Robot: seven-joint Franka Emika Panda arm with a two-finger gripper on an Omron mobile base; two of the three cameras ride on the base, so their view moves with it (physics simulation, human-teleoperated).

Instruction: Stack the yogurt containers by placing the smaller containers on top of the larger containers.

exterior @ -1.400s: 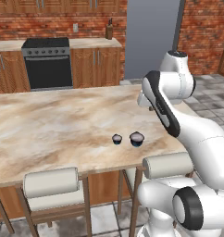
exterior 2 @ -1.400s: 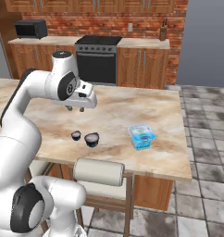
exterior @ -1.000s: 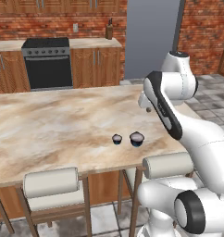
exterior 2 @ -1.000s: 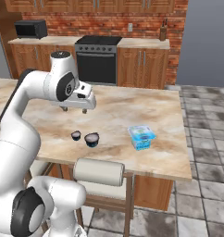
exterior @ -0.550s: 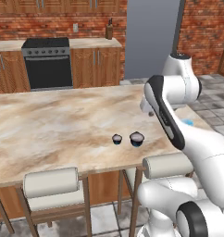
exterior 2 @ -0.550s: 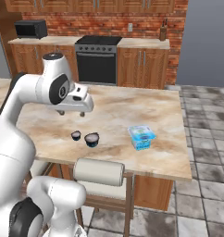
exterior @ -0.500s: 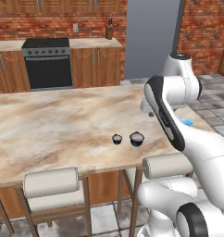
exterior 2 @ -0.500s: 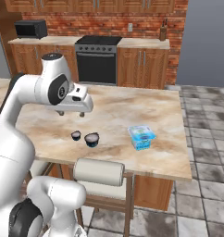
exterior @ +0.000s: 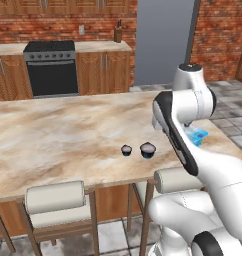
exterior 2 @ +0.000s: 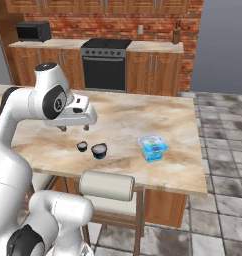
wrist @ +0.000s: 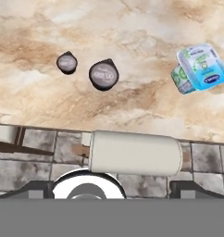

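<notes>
Dark cups (wrist: 103, 74) side by side on counter (exterior 2: 143, 117); gripper (exterior 2: 73, 128) spread, empty.

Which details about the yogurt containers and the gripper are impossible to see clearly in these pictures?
- Blue tub: in the left base view, partly hidden behind the arm.
- Print on the tub's lid: too small to read in the hand view.
- Two dark cups: labels too small and blurred in every view.
- Gripper: fingertips small and dark in the right base view, but it hangs open above the counter, holding nothing.
</notes>
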